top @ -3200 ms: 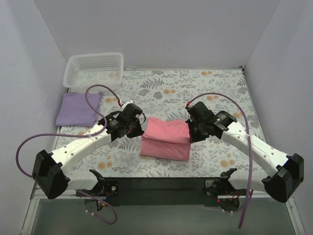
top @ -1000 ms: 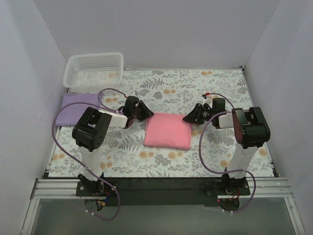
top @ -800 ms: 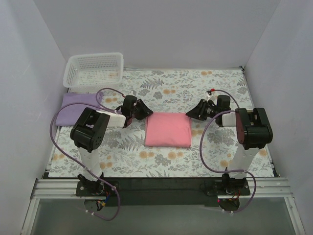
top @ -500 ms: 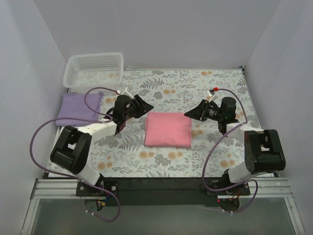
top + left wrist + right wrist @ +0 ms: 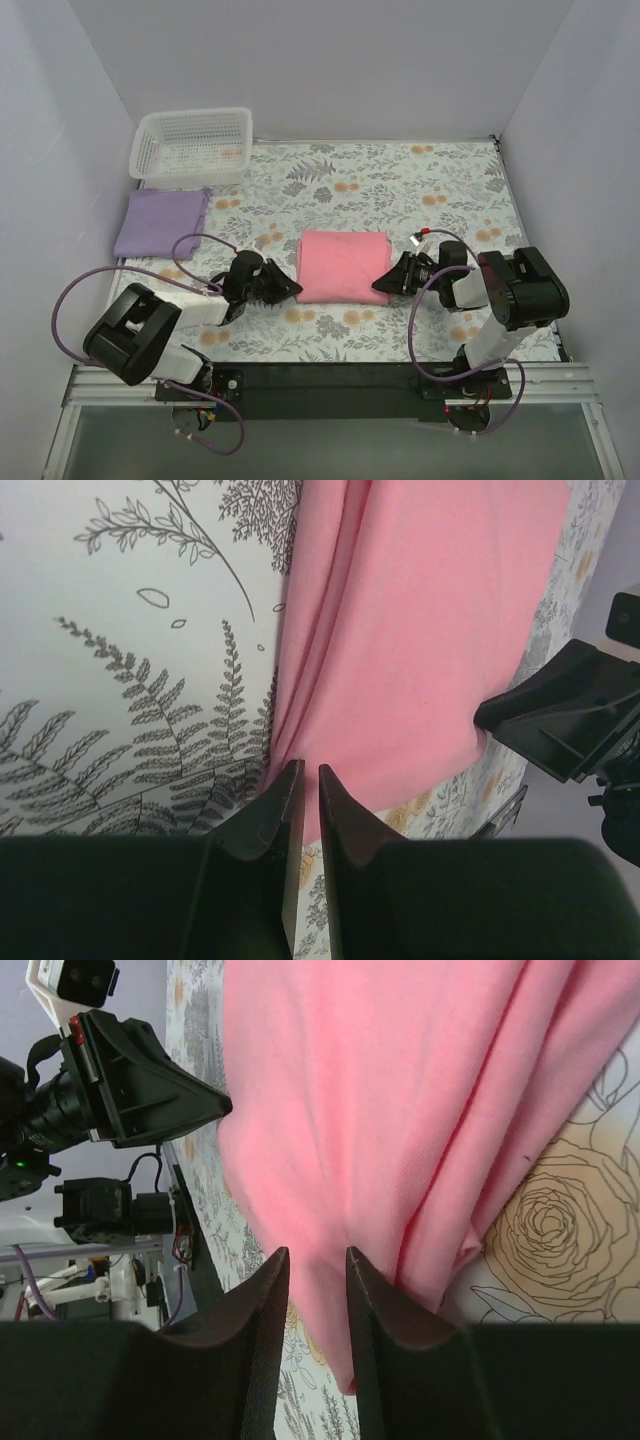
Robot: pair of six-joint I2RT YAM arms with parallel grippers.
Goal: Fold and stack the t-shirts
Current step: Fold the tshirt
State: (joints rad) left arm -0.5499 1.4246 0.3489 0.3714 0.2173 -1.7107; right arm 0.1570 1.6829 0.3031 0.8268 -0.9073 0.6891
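Note:
The salmon-pink t-shirt (image 5: 343,265) lies folded into a rectangle in the middle of the floral tablecloth. My left gripper (image 5: 291,290) is low at its near left corner; in the left wrist view (image 5: 305,772) the jaws are almost together, resting at the shirt's edge (image 5: 400,630). My right gripper (image 5: 381,287) is low at the near right corner; in the right wrist view (image 5: 317,1255) the jaws are partly open at the pink cloth (image 5: 330,1090), not yet gripping it. The lavender-purple t-shirt (image 5: 162,222) lies folded at the far left, apart from both grippers.
A white lattice basket (image 5: 193,145) stands at the back left, just behind the lavender shirt. The floral tablecloth (image 5: 430,180) covers the table. Walls close in the left, back and right sides. Both arms lie low along the near edge.
Both grippers have dropped from the shirt's far corners to its near corners. The pink shirt lies flat after its last fold.

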